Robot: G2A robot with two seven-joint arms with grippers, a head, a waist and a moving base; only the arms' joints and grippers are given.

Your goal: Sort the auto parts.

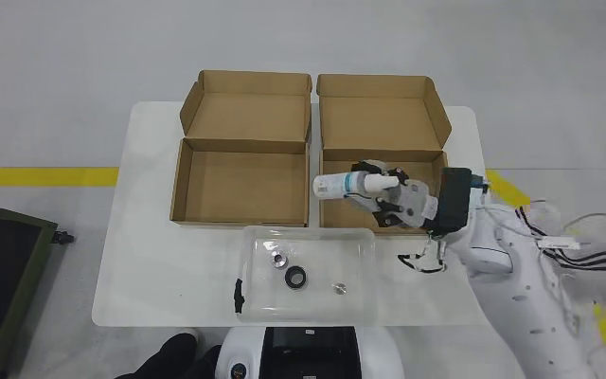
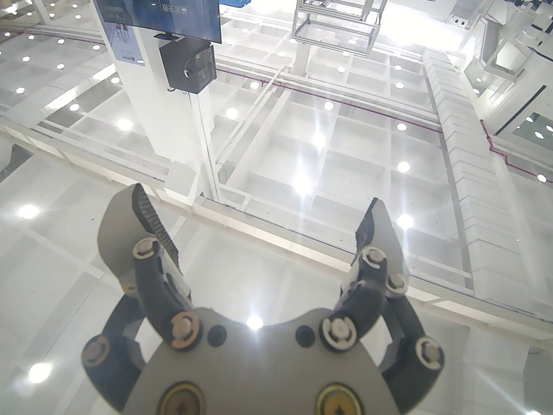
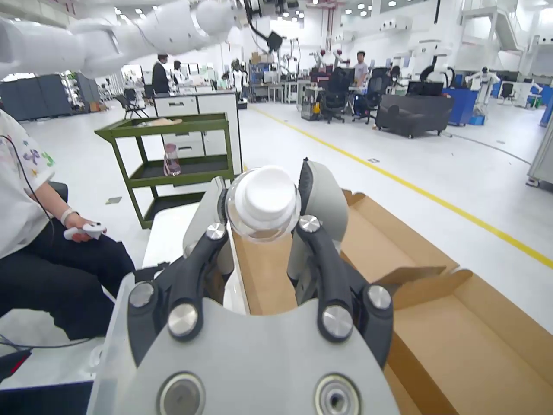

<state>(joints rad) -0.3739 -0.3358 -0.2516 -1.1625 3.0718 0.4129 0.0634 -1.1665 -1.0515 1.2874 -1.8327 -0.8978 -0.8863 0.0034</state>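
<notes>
Nearest the robot, a clear tray sits at the front edge of the counter and appears to serve as the supply bin. Three small round parts lie loose on its floor, apart from one another, so sorting is judged unfinished.

Just beyond the tray, the right pincer is clamped on a white bottle near its capped end. The cap faces the wrist and the body points away. The bottle is carried on its side above the near part of the right cardboard box, probably so that it can be laid flat inside. It does not touch the box floor.

Beside it, the left cardboard box stands open, presumably for another class of parts. Both boxes have their far lids folded back, which gives access from above.

The left pincer, jaws spread wide and holding nothing, points up at the ceiling, likely parked away from the working arm.
</notes>
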